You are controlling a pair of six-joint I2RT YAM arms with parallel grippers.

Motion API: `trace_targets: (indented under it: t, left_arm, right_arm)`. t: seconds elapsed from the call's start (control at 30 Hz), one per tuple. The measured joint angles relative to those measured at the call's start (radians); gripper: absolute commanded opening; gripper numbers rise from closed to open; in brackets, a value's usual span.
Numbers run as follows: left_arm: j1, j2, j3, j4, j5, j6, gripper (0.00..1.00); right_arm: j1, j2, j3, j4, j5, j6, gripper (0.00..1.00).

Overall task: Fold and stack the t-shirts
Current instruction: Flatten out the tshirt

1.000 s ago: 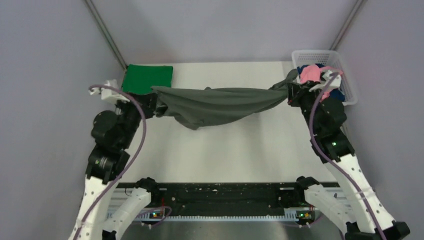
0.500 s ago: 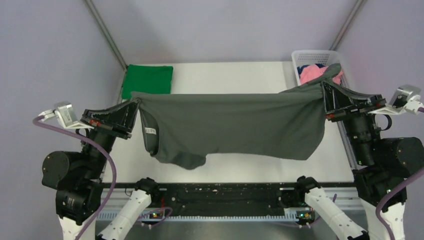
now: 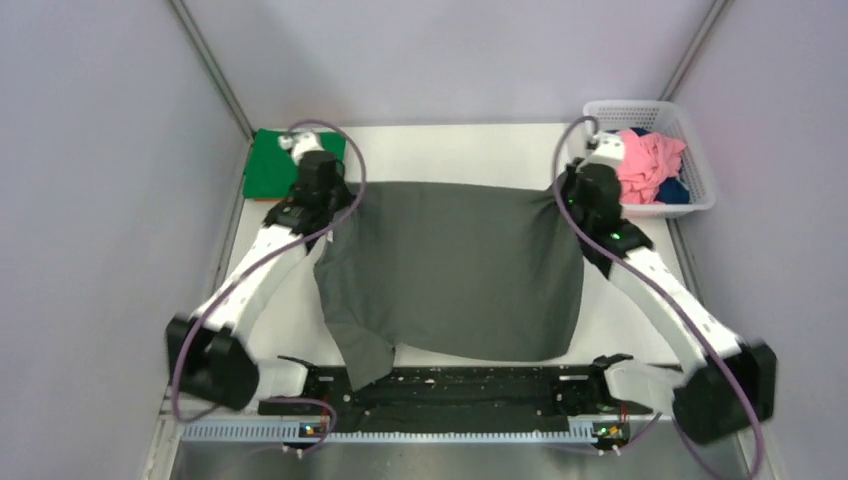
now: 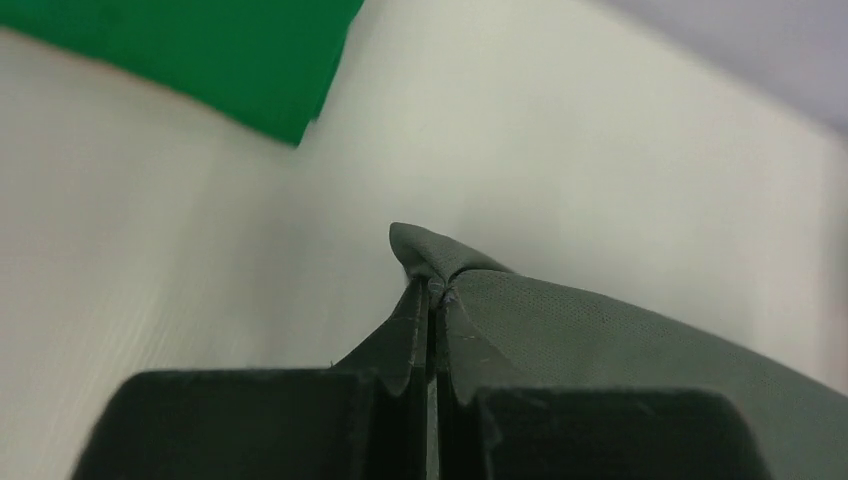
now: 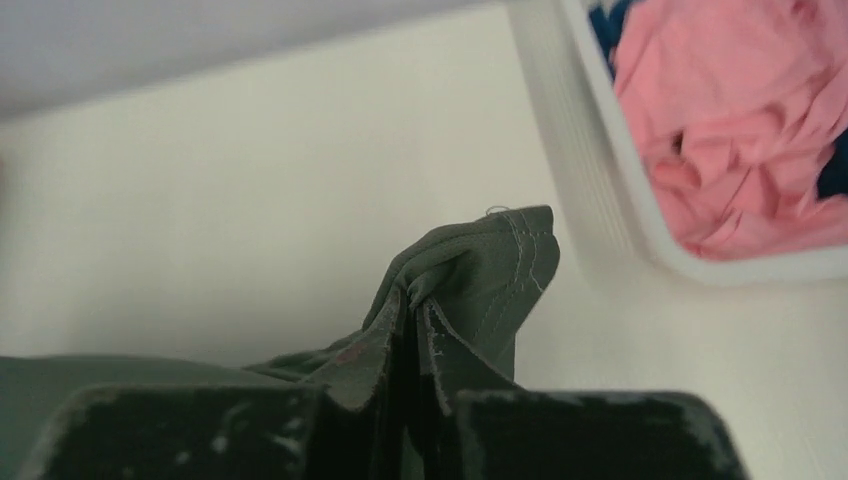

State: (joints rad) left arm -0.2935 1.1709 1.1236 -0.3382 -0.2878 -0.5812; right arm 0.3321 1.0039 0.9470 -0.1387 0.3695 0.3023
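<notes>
Left gripper [image 4: 432, 300] and right gripper [image 5: 412, 303] each pinching a far corner of the dark grey t-shirt [image 3: 450, 270], which is being swung out above the table [image 3: 455, 150].

Top view is giving the whole layout: the grey shirt is hanging spread above the table's middle, its far edge stretching straight between the two arms and its near-left part trailing onto the black rail [image 3: 480, 385]. Wrist views are adding the grip detail. The left jaws are pressing together on a small peak of cloth, and the right jaws are closing on a bunched, stitched hem corner. The green t-shirt [image 3: 275, 160] is sitting folded at the far-left corner, near the left gripper. The pink t-shirt [image 3: 650, 165] is heaping up in the white basket [image 3: 640, 108], with the dark blue t-shirt [image 3: 672, 190] showing beside it.
</notes>
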Motion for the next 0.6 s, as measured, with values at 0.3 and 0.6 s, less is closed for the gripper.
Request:
trace_targets:
  t: [0.3, 0.6]
  left_arm:
    - [0.04, 0.581, 0.057, -0.108, -0.01, -0.043, 0.99]
    - [0.042, 0.534, 0.127, -0.11, 0.14, -0.044, 0.99]
  right_arm:
    - [-0.062, 0.635, -0.015, 0.13, 0.004, 0.005, 0.99]
    - [-0.062, 0.593, 0.014, 0.137, -0.081, 0.047, 0.99]
